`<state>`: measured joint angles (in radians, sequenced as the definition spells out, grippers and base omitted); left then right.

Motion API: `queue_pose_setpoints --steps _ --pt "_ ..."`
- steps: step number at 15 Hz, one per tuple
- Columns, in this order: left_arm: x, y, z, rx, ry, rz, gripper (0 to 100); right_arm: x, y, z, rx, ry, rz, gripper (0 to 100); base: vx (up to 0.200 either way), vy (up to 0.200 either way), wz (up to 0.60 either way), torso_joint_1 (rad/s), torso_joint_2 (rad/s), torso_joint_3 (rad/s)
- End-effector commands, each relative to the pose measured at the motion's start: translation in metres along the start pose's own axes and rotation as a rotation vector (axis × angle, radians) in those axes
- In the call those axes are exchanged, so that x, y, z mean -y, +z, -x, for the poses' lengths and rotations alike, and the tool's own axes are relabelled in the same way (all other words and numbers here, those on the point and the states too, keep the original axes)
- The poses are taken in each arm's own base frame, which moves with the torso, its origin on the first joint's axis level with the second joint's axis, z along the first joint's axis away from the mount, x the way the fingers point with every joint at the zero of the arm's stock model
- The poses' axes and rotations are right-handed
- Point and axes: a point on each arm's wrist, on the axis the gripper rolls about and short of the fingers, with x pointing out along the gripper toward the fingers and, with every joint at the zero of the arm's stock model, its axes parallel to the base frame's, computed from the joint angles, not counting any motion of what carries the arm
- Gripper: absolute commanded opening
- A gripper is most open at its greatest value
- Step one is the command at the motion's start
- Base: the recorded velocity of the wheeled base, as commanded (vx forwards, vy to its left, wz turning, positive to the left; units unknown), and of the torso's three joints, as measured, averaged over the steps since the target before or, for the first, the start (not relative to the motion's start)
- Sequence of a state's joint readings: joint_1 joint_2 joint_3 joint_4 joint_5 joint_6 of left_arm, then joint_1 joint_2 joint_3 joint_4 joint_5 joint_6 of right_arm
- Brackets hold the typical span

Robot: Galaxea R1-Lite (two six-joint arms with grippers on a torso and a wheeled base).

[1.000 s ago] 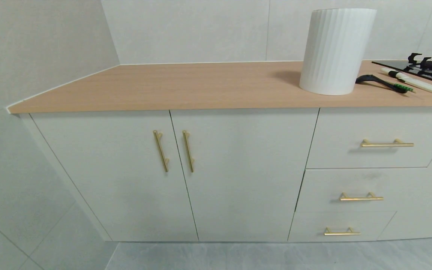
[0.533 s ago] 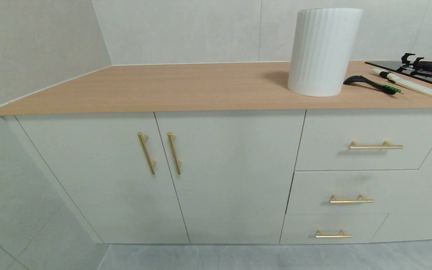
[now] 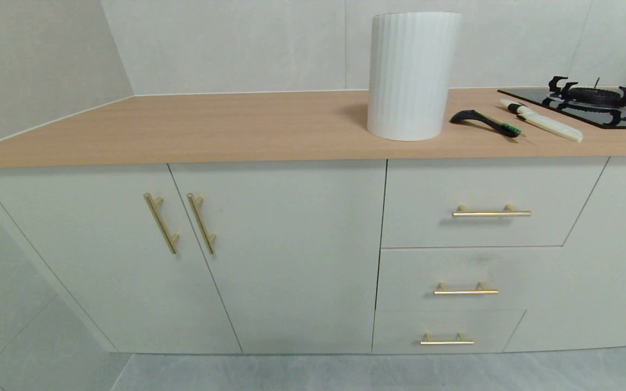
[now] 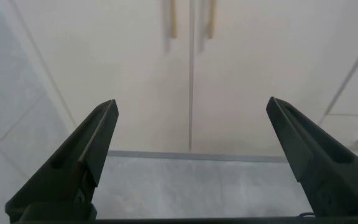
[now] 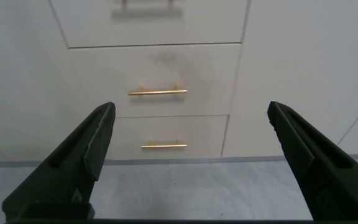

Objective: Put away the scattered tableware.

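On the wooden countertop (image 3: 210, 127) a tall white ribbed holder (image 3: 411, 76) stands upright. Just right of it lie a black scoop with a green-banded handle (image 3: 484, 122) and a white knife (image 3: 544, 121) with a cream blade. My left gripper (image 4: 191, 118) hangs open, low in front of the double cabinet doors (image 4: 191, 74), nothing between its fingers. My right gripper (image 5: 191, 118) is open too, facing the lower drawers (image 5: 160, 81), with nothing held.
A black gas hob (image 3: 590, 103) sits at the counter's far right. Below are two cabinet doors with gold handles (image 3: 180, 222) and three drawers with gold bar handles (image 3: 491, 213). Tiled walls close off the left and back; grey floor (image 3: 313, 372) lies in front.
The head view has swung to the right, so the whole scene shifted left and more of the hob shows. The objects on the counter have kept their places.
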<state>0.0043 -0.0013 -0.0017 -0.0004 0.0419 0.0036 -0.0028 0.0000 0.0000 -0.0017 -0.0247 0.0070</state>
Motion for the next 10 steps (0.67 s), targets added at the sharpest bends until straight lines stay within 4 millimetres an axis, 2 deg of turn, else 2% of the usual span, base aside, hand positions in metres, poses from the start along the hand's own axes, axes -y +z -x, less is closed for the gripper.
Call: queue_pose_setpoints --steps 1,10 --pt "0.0000 -0.0001 -0.0001 -0.002 0.000 0.002 100 0.0000 0.0000 -0.0001 -0.002 0.000 -0.001 100 0.000 0.000 0.00 0.000 0.00 0.000" --pt "0.0000 -0.0001 -0.0001 -0.002 0.000 0.014 100 0.0000 0.0000 -0.0001 -0.002 0.000 0.001 100 0.000 0.000 0.00 0.000 0.00 0.000"
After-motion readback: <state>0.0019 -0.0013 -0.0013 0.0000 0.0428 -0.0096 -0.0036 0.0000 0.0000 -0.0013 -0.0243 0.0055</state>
